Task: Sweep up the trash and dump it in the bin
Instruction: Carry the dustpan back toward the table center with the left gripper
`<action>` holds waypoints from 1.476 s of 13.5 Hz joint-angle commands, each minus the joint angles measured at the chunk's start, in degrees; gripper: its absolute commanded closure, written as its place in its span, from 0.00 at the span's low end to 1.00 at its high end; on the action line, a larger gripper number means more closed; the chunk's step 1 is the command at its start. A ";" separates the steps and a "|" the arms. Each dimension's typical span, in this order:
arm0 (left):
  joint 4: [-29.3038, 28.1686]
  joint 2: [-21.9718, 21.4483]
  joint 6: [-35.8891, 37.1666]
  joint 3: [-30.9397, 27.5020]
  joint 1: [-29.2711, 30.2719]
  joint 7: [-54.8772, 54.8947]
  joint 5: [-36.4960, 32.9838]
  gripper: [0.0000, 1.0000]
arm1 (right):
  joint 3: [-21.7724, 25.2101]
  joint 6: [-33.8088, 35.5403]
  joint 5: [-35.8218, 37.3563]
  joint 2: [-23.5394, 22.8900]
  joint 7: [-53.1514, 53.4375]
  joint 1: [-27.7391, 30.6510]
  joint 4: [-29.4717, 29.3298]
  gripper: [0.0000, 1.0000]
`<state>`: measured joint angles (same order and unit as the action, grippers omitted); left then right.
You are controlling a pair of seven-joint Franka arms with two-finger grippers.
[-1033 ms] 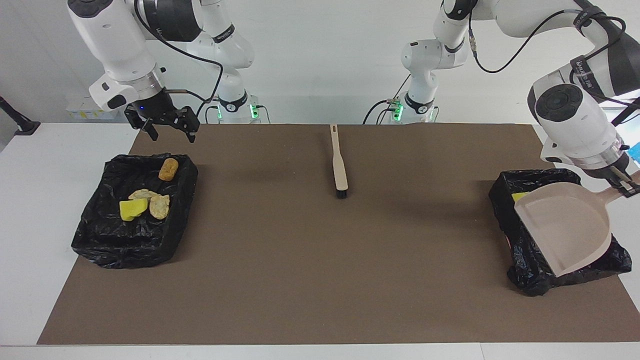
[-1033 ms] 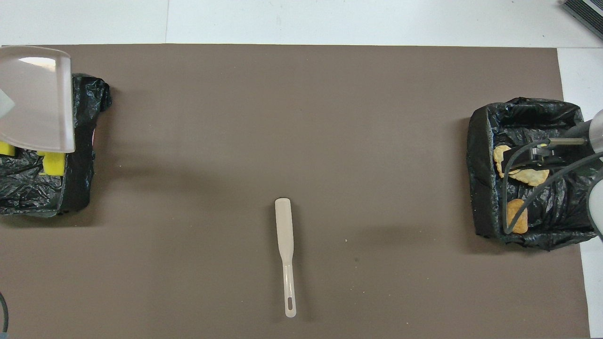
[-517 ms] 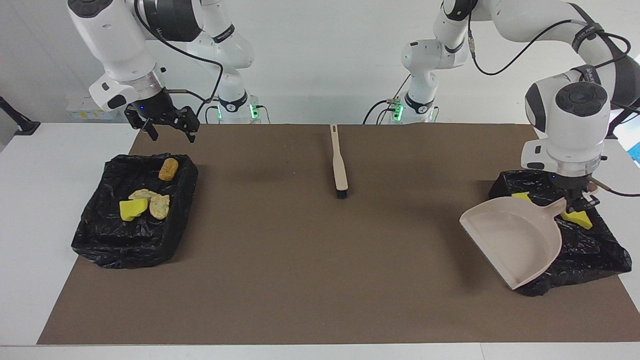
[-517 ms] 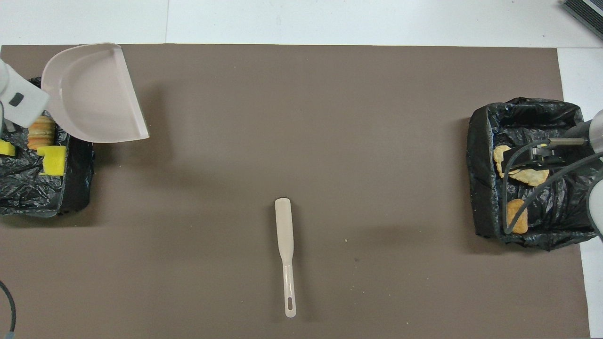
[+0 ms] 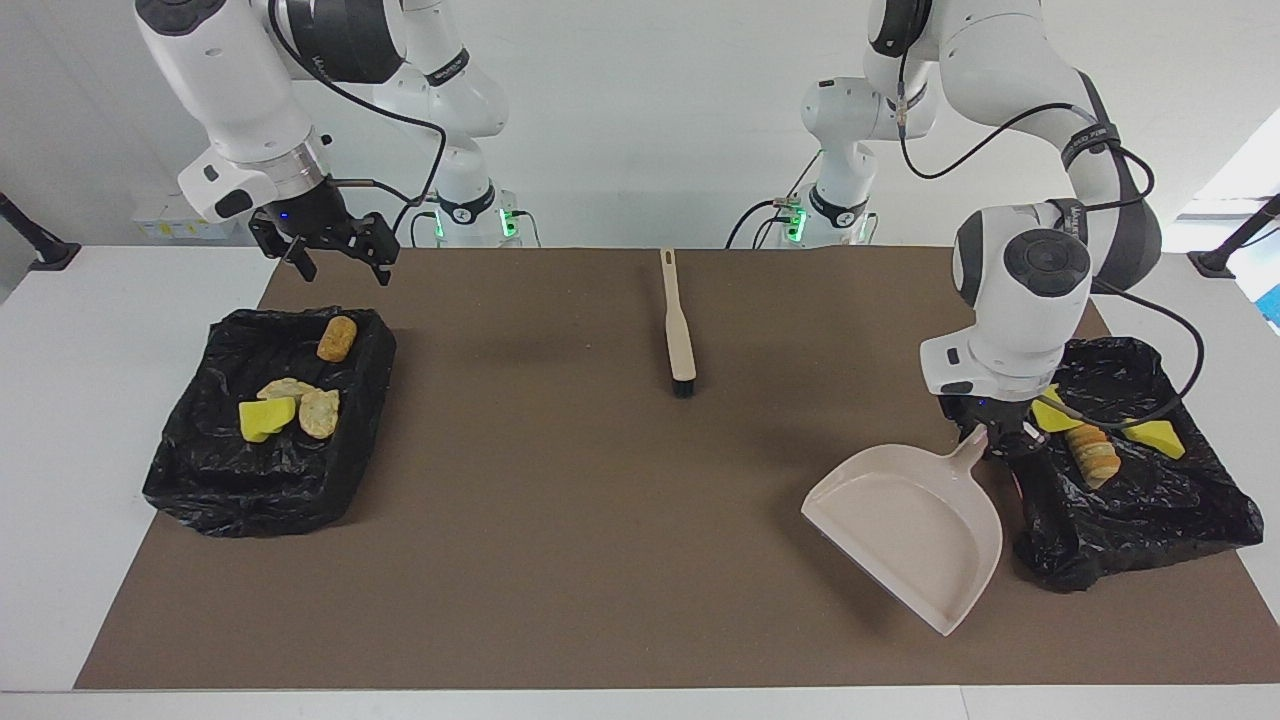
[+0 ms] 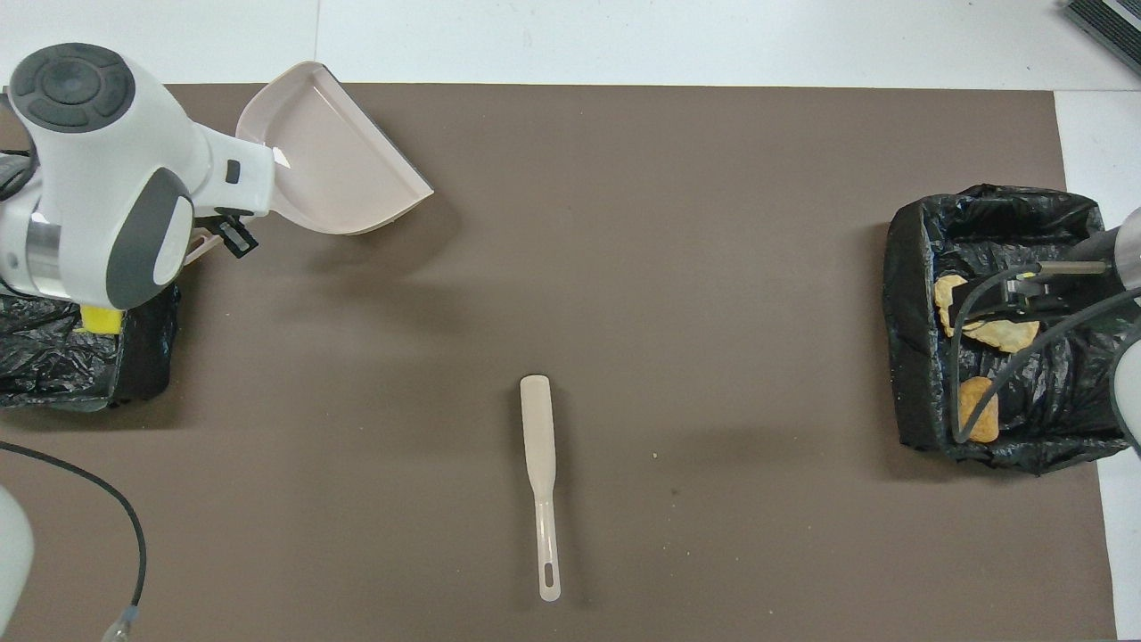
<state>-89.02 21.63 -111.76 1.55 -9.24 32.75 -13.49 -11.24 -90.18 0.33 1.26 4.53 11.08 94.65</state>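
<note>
- Pinching the handle of the dustpan (image 5: 915,520) tight with the left gripper (image 5: 1003,440), just beside the bin at the left arm's end (image 5: 1150,530).
- Gripping by the handle, most likely so the wide scoop hangs free and can tip.
- Nothing in the scoop, and tilted with its lip down toward the brown mat (image 5: 600,560).
- Waiting with the right gripper (image 5: 345,268), fingers spread wide and holding nothing, up over the bin at the right arm's end (image 5: 200,490).
- Lying flat on the mat between the two bins: the brush (image 5: 680,330), handle toward the robots and dark bristles pointing away. Not touched by any gripper, probably put down because no sweeping is left.
- Both bins lined with black bags, likely to keep the mess inside.
- In the bin at the right arm's end: four bits of trash, namely a brown chunk (image 5: 337,338), two tan chunks (image 5: 318,412) and a yellow sponge piece (image 5: 265,418).
- In the bin at the left arm's end: a brown ridged chunk (image 5: 1090,452) and two more yellow sponge bits (image 5: 1160,437).
- No trash to be seen on the mat, so probably close to finished, with only the dustpan to put down.
</note>
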 commanded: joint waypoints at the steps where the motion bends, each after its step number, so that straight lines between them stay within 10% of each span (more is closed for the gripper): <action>1: -0.19 0.16 -1.10 -1.02 -4.11 -14.94 2.76 1.00 | -0.37 -1.49 -1.12 1.20 0.31 0.79 1.68 0.00; 11: 6.21 3.85 -0.57 -0.93 -13.95 -53.82 10.68 1.00 | -0.37 -1.49 -1.12 1.20 0.31 0.78 1.68 0.00; 20: 14.49 10.79 -2.50 0.38 -18.18 -60.35 12.88 1.00 | -0.37 -1.49 -1.12 1.20 0.31 0.79 1.68 0.00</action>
<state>-77.37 30.31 -114.00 1.83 -26.77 -26.93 -1.34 -11.24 -90.18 0.33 1.26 4.53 11.08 94.65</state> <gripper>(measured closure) 0.674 0.000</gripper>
